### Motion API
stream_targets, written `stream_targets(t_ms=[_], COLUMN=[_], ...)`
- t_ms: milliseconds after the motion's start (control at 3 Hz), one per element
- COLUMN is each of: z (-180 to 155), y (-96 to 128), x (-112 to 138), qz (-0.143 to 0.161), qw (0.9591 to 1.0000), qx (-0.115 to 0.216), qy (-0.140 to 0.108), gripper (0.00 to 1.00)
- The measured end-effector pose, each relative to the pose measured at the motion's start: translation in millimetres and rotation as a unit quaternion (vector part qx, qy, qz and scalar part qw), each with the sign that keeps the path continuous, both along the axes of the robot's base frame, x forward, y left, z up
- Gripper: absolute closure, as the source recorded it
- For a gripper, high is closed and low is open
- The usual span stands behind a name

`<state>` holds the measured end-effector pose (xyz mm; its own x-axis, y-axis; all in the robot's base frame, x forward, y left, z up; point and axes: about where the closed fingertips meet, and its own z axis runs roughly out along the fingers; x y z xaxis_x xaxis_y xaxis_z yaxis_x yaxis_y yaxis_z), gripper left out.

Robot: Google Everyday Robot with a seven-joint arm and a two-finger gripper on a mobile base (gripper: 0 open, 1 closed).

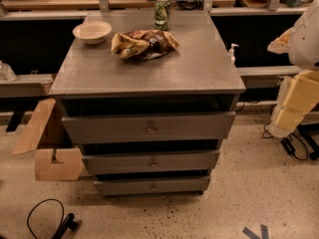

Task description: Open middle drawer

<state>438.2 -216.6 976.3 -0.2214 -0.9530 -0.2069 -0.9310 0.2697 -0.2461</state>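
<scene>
Middle drawer [119, 162]: looks stiff, probably light, slides out. Grab small round knob [152, 163] at centre; tiny, maybe slippery. Gripper [285, 121] at right, well apart; open.

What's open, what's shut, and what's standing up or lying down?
middle drawer: looks shut
top drawer: looks shut
bottom drawer: looks shut
can: standing upright
bowl: right way up, looks empty
snack bag: lying crumpled
gripper: off to the cabinet's right, holding nothing
</scene>
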Motion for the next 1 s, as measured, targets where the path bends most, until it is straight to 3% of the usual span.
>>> stream_targets(t_ms=[333,1000], z=[0.0,-13.6], y=[0.0,4.6], x=[0.0,-9.2], qz=[0.0,-0.019], qw=[1.0,0.9989], qx=[0.0,-0.036], qy=[0.0,-0.024], gripper=[0.0,0.0])
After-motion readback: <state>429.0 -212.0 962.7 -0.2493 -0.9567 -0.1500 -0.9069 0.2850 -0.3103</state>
